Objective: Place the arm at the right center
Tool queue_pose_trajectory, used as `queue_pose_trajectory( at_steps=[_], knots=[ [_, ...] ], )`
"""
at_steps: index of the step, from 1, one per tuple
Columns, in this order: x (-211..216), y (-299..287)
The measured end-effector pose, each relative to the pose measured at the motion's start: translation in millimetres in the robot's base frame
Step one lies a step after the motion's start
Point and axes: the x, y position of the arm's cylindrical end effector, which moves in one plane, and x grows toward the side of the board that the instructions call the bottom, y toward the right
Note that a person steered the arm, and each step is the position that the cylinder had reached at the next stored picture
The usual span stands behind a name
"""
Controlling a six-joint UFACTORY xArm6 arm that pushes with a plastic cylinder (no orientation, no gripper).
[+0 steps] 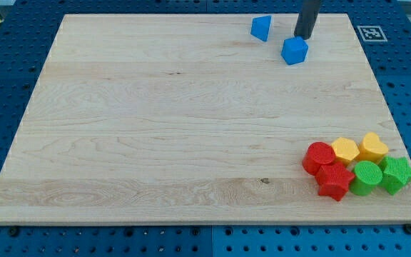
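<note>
My tip [303, 36] stands near the view's top right of the wooden board [155, 121]. It is just above and right of the blue cube [295, 51], close to or touching its top edge. The blue wedge block [261, 28] lies to the tip's left. At the view's bottom right sits a cluster: a red cylinder [320, 158], a red star [334, 180], a yellow hexagon-like block [345, 150], a yellow heart-like block [372, 148], a green cylinder [367, 177] and a green star [397, 174].
The board lies on a blue perforated table [6, 86]. A black-and-white marker tag [371, 33] lies just off the board's top right corner.
</note>
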Motion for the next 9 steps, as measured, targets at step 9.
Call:
queue_pose_trajectory(
  at_steps=[9],
  knots=[
    [107.7,13.3]
  ],
)
